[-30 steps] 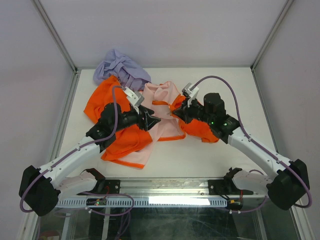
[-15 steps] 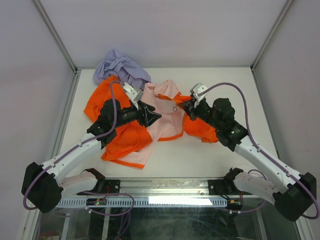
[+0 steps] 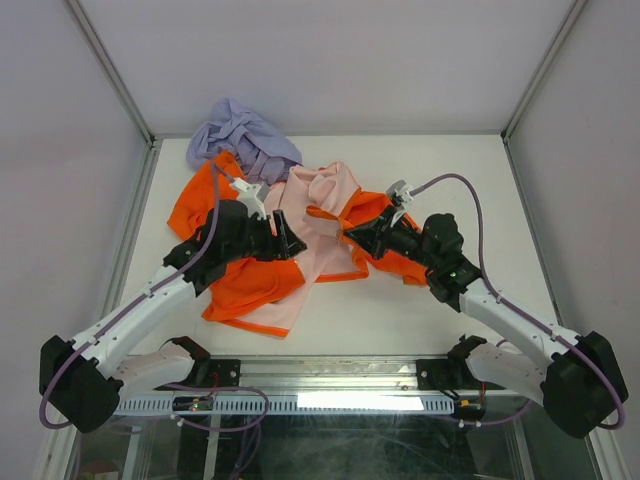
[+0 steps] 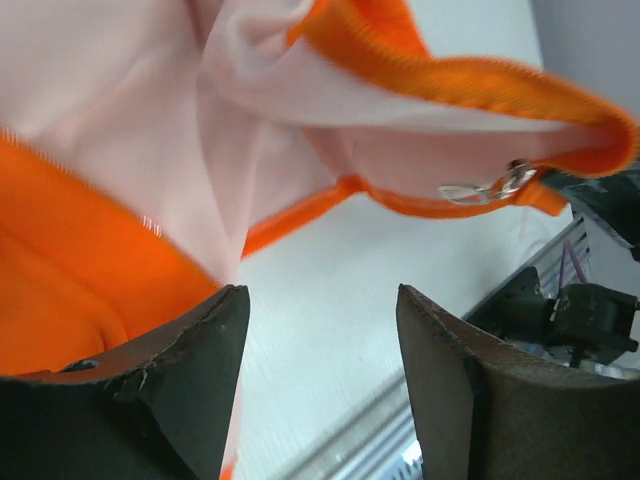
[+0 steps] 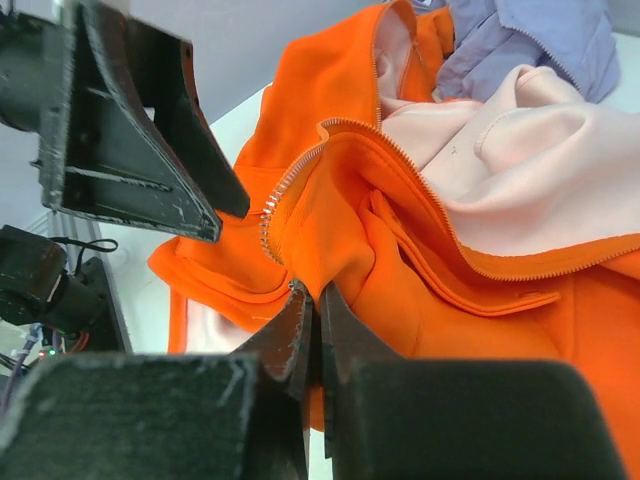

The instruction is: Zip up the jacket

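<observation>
The orange jacket (image 3: 250, 285) lies open on the table with its pale pink lining (image 3: 325, 215) facing up. My right gripper (image 3: 352, 230) is shut on a fold of the jacket's right front edge, beside the zipper teeth (image 5: 290, 185); the fold is lifted. My left gripper (image 3: 290, 240) is open and empty, well above the lining near the left front edge. In the left wrist view the metal zipper pull (image 4: 490, 185) hangs at the end of the lifted orange edge, ahead of my open fingers (image 4: 440, 370). The left gripper's fingers (image 5: 140, 140) show in the right wrist view.
A lavender-purple garment (image 3: 240, 135) lies bunched at the back left, touching the jacket. The white table (image 3: 450, 170) is bare at the back right and along the front. Enclosure walls stand on the left, back and right.
My right gripper has hardly moved and still holds the jacket's right edge, keeping the fold lifted. My left gripper has drawn back slightly to the left and lower.
</observation>
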Motion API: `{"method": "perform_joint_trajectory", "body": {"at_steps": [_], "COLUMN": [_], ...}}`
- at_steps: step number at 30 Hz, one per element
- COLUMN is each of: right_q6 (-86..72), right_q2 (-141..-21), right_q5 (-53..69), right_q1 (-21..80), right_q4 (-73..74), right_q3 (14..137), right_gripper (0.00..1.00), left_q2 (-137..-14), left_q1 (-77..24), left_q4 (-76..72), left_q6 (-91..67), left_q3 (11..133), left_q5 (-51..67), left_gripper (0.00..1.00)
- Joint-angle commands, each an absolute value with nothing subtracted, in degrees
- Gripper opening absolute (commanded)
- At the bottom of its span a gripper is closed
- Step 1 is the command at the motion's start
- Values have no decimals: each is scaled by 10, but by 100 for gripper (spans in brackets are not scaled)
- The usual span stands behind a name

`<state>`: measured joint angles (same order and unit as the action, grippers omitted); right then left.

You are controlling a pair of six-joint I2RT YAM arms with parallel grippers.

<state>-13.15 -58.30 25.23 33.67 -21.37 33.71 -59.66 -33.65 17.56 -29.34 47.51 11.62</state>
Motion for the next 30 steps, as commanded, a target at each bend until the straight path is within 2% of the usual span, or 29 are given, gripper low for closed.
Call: {"method": "perform_joint_trajectory", "body": {"at_steps": [1, 14, 25, 30], "right_q6": [-181, -177, -162, -162], "right_q2": [-587, -606, -601, -595], "right_q5": [265, 279, 302, 304], "right_q1": [335, 335, 334, 334], "right_q4": [-317, -338, -331, -337], "right_q3": [325, 306, 298, 287], "right_gripper": [0, 0, 0, 0], "left_q2": [-604, -774, -875, -921], "left_q1": [-334, -383, -403, -403], "left_q4": [323, 388, 382, 381], "left_q6": [-447, -502, -516, -516], "left_q3": [474, 512, 566, 567], "left_q5": [56, -35, -64, -92], "left_gripper": [61, 51, 59, 58]}}
